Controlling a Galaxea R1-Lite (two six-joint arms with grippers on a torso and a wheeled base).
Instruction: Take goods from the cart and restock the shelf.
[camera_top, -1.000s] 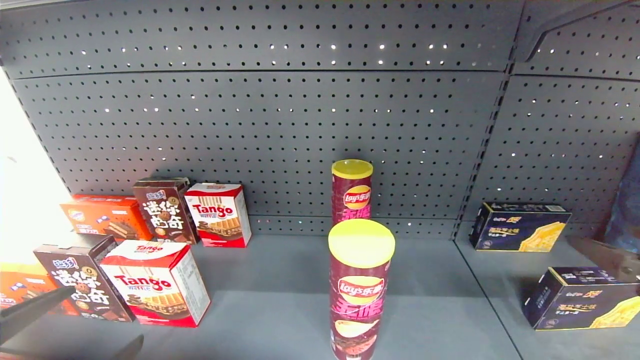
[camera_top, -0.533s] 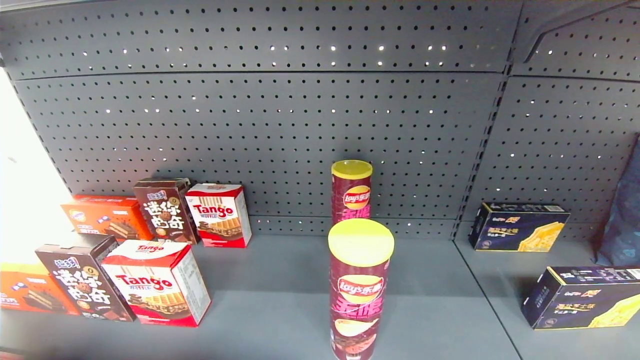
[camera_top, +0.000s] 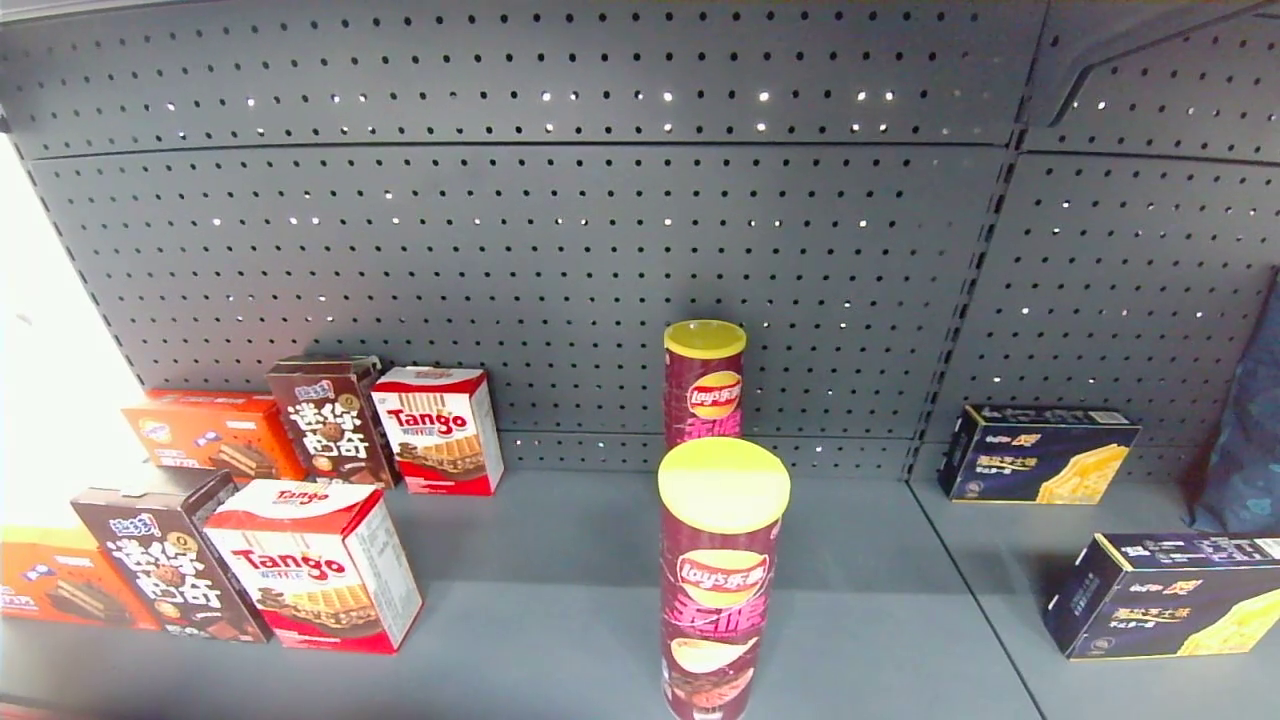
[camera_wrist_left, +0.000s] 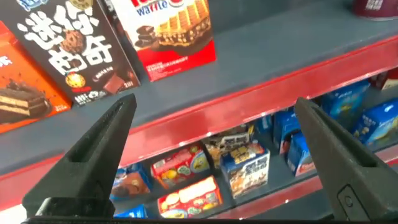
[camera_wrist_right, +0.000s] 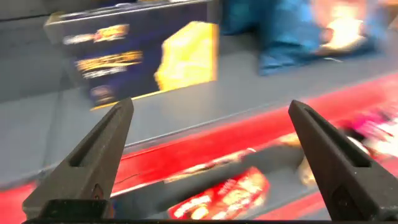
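On the grey shelf (camera_top: 560, 610) two maroon chip cans with yellow lids stand in line, one in front (camera_top: 722, 580) and one behind (camera_top: 704, 385). To the left stand wafer boxes (camera_top: 320, 565), dark cookie boxes (camera_top: 165, 570) and orange boxes (camera_top: 210, 435). Two dark blue boxes (camera_top: 1165, 595) lie on the right bay. My left gripper (camera_wrist_left: 214, 101) hangs open and empty just off the shelf's red front edge (camera_wrist_left: 249, 106), facing the cookie box (camera_wrist_left: 68, 50) and wafer box (camera_wrist_left: 171, 31). Before the dark blue box (camera_wrist_right: 137, 53), my right gripper (camera_wrist_right: 211, 104) is open and empty.
A perforated back panel (camera_top: 560, 280) closes the shelf behind, with an upright post (camera_top: 985, 290) between the bays. Below the red edge, a lower shelf holds several small packs (camera_wrist_left: 249, 165). A blue patterned thing (camera_top: 1245, 450) sits at the far right.
Both grippers have pulled back down from the shelf's lower front corners in the head view. The goods on the shelf have not moved.
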